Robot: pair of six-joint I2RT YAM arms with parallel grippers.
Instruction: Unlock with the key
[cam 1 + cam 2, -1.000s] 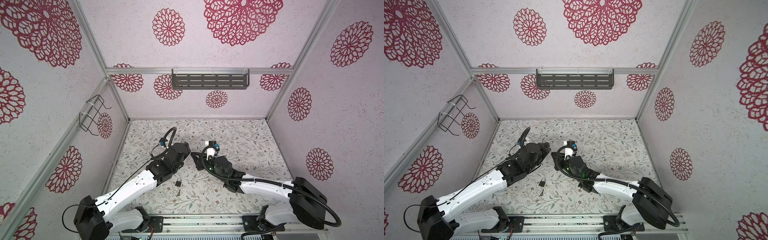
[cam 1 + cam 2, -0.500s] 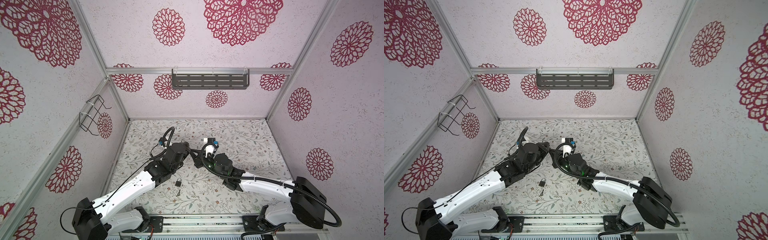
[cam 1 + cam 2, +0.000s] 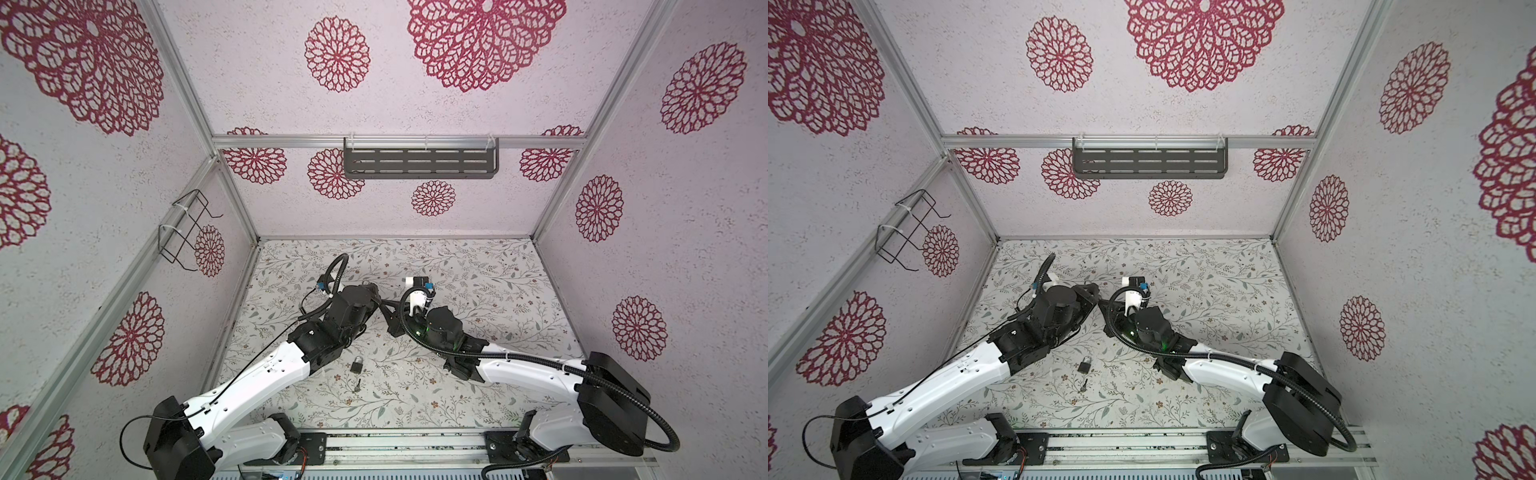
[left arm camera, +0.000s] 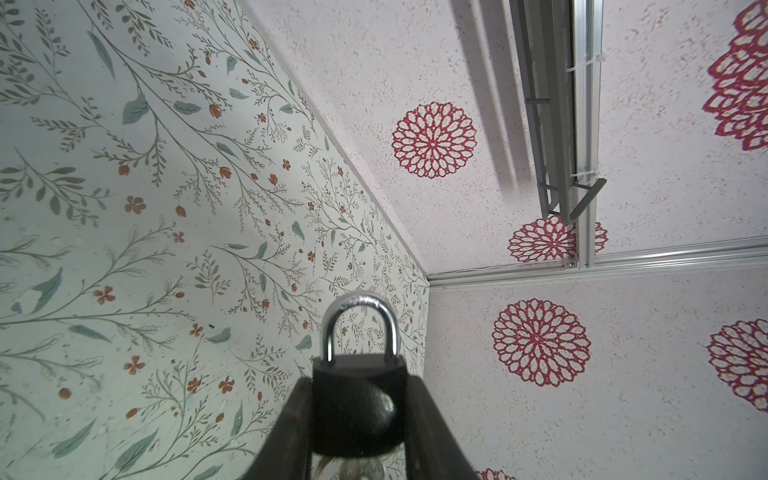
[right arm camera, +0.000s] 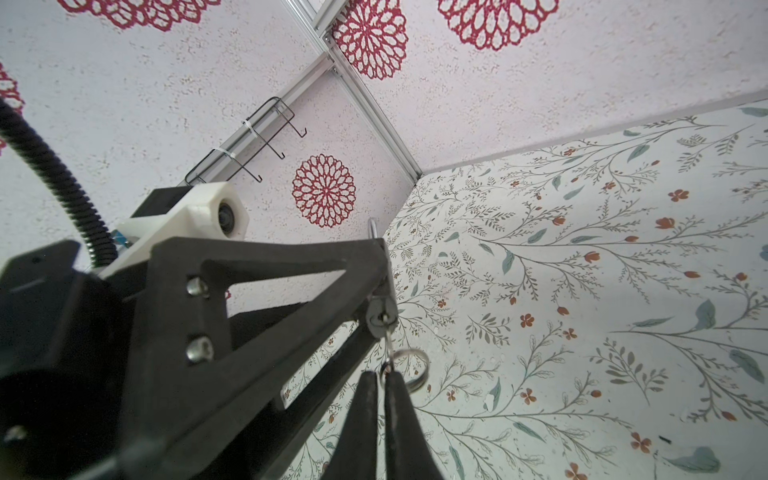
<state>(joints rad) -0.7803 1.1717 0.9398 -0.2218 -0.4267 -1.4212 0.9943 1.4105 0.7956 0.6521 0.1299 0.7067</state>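
Nearest the arm bases, well behind both grippers, a small dark padlock lies flat on the floral-print table, with a loose small metal key just beside it, even closer to the bases. Both lie well apart from either gripper.

Now up to the action: the left gripper is clamped on the black padlock with a silver steel shackle, body squeezed between both fingers, shackle poking out past the fingertips, both legs seated in the body. And here's the right gripper, nose to nose with the left, pinched tight on the head of the thin silver key. Its blade runs straight ahead from the fingertips to the keyway in the padlock's bottom face; how deep it sits, can't tell. A silver split ring hangs off the key right beside the right fingertips. In both top views the two grippers meet above the table's middle.

Far beyond them, a grey slotted metal shelf on the back wall; off past the left gripper, a black wire rack on the side wall.
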